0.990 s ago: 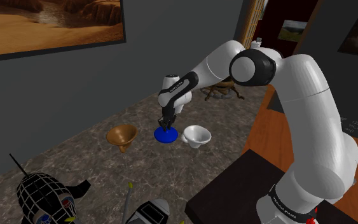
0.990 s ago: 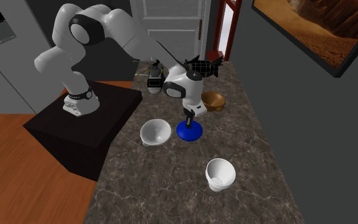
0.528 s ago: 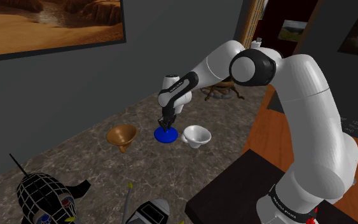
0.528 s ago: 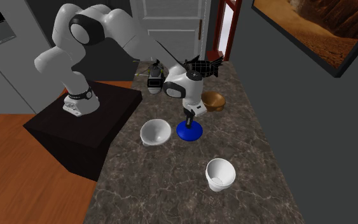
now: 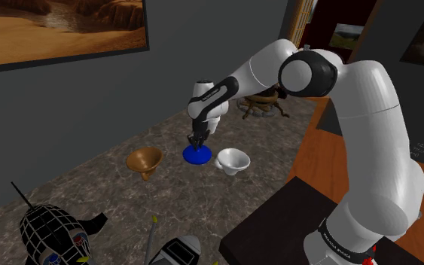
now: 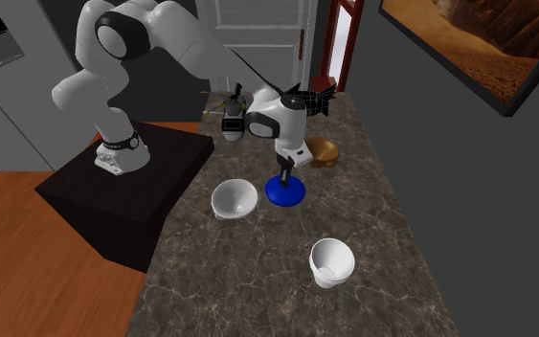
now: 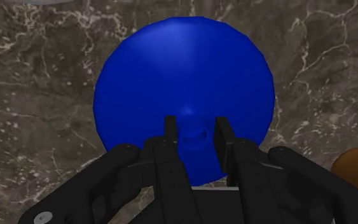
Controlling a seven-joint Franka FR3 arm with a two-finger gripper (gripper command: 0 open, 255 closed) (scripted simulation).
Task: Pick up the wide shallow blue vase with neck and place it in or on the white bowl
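The blue vase is a wide flat disc with a short neck, just over the dark marble counter. My gripper comes straight down onto it and is shut on the neck. In the wrist view the two fingers clasp the neck on both sides, with my gripper above the blue disc. The white bowl stands upright on the counter right beside the vase, on the stand's side.
A brown funnel-shaped bowl sits on the vase's other side. A second white cup stands farther along the counter. A black mesh helmet lies at one end. The dark stand borders the counter.
The arm has risen a little with the gripper still shut on the neck, and the blue vase has come up slightly with it. The bowls have not moved.
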